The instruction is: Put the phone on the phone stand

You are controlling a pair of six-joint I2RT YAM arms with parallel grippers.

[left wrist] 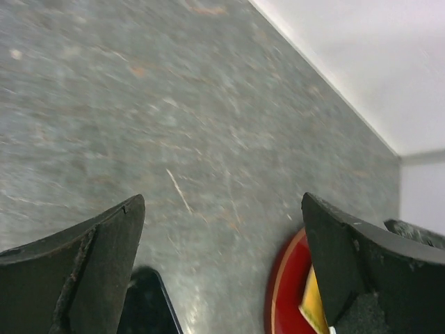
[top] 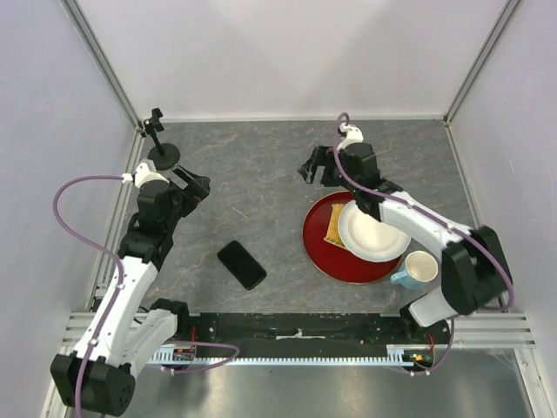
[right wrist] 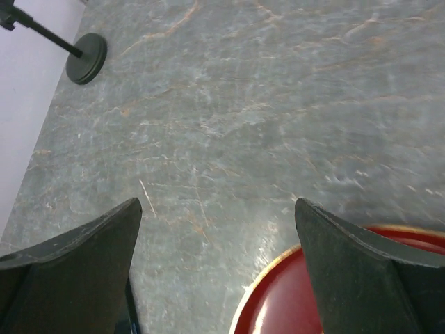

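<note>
Glossy black phone (top: 242, 264); black phone stand (top: 159, 139); grey marbled table (top: 252, 183); red tray (top: 318, 244); white plate (top: 370, 232); blue mug (top: 416, 271).

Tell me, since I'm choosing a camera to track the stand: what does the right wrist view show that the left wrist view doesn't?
Only the right wrist view shows the phone stand, standing by the wall. Only the left wrist view clearly shows a corner of the phone and a yellow item on the red plate. Both show the gray table, the red plate's rim and their own open hand: left hand, right hand.
</note>
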